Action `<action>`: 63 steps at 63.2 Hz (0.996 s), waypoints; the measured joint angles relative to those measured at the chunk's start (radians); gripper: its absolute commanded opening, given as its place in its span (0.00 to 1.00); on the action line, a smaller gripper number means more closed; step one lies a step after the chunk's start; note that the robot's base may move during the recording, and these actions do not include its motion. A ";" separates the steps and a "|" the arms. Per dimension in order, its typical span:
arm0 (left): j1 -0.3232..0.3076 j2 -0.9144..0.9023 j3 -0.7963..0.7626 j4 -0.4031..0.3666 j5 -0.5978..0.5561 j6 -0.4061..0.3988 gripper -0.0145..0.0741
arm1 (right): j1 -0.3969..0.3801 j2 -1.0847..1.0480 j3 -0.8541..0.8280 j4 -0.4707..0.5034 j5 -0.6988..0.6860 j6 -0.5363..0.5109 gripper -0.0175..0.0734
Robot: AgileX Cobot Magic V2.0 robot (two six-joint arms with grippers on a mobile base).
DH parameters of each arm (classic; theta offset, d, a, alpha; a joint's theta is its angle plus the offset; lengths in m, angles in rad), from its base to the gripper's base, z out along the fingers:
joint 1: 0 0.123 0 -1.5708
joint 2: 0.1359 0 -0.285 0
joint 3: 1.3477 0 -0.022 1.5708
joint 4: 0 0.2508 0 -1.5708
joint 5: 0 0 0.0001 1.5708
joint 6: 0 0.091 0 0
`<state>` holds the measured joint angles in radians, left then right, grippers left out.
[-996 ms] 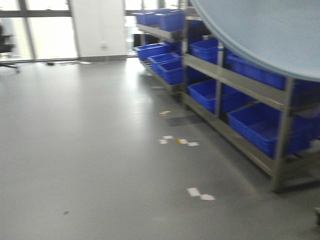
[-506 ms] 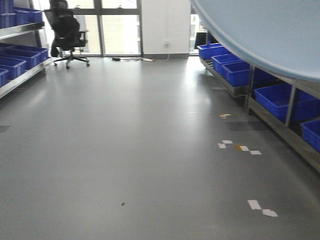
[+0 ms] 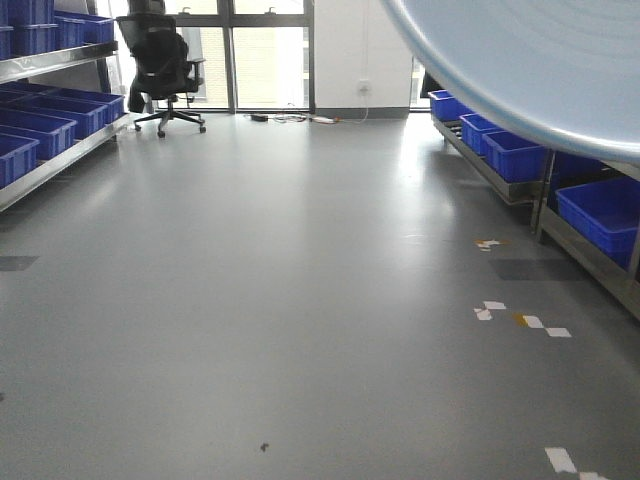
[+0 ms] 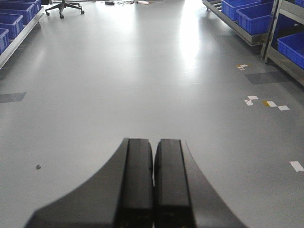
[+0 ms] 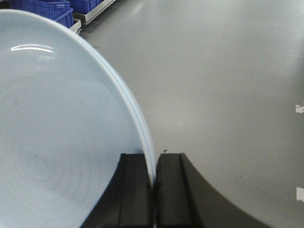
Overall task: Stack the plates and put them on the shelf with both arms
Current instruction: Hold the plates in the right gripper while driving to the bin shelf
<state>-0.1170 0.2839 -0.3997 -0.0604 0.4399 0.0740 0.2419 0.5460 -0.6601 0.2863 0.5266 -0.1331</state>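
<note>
A pale bluish-white plate [image 5: 61,118] fills the left of the right wrist view, with faint rings inside. My right gripper [image 5: 154,154] is shut on its rim, one finger on each face. From the front view the same plate [image 3: 540,60] hangs in the top right corner, held in the air above the floor. Whether a second plate lies with it cannot be told. My left gripper [image 4: 153,141] is shut with nothing in it, over bare floor. The shelf [image 3: 592,255], a grey steel rack, runs along the right side and carries blue crates [image 3: 600,210].
Another rack with blue crates [image 3: 45,125] lines the left wall. A black office chair [image 3: 160,65] stands at the far end by the windows. White and yellow tape bits [image 3: 520,318] lie on the grey floor toward the right.
The front view has swung left: the right-hand rack slid toward the frame's right edge, and the chair and left rack came into view. The plate keeps its place in the view.
</note>
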 measured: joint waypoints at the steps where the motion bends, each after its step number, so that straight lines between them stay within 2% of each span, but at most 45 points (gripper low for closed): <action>1: 0.000 0.000 0.000 0.000 0.000 0.000 0.26 | 0.000 0.000 0.000 0.000 0.000 0.000 0.25; 63: 0.000 0.000 0.000 0.000 0.000 0.000 0.26 | 0.000 0.000 0.000 0.000 0.000 0.000 0.25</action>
<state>-0.1170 0.2839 -0.3997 -0.0604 0.4399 0.0740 0.2419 0.5460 -0.6601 0.2863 0.5266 -0.1331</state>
